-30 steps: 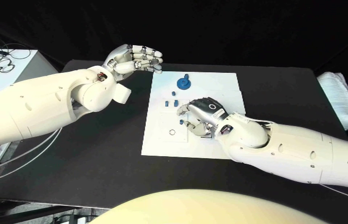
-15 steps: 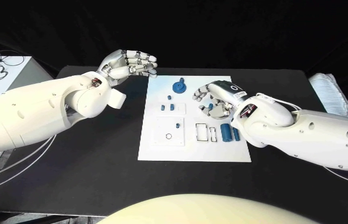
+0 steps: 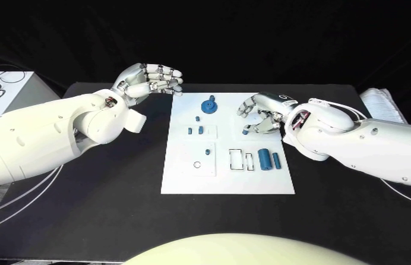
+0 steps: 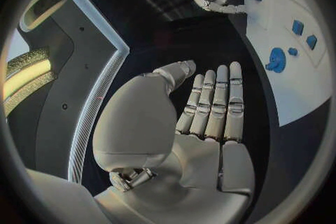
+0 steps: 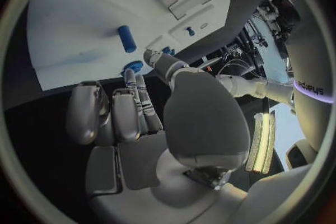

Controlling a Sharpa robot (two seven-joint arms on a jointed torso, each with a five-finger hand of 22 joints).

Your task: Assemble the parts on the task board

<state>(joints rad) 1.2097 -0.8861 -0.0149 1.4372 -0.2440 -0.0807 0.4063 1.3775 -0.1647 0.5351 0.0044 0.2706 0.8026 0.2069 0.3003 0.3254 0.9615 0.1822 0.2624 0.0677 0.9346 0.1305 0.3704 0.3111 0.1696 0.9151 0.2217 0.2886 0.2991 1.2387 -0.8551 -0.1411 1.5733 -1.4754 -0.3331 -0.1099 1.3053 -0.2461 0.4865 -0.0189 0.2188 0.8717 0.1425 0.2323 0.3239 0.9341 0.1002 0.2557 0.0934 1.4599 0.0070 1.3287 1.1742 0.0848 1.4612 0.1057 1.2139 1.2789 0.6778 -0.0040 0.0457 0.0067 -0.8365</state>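
Black cloth backs your whole scene, and the black table carries the white task board at its middle. At the table's far left corner you have a pale box with dark cable loops on it; at the right edge lies a stack of white sheets, well apart from the board.

Your left hand hangs above the table just off the board's far left corner, fingers held out nearly straight with nothing in them. The left wrist view shows those fingers lying side by side, the thumb beside them, and no part among them.

Your right hand sits over the board's far right area, fingers bent downward. A small blue part shows just at its fingertips — you cannot tell from the head view whether it is pinched or merely beside them. In the right wrist view a blue cylinder lies on the white board beyond the fingers, apart from them.

On the board you can see a round blue gear-like part near the far edge, small blue pegs left of centre, a ring-shaped outline, two rectangular outlines and two upright blue blocks beside them.

Faint lettering runs along the right arm in the right wrist view — it reads 'sharpa'.
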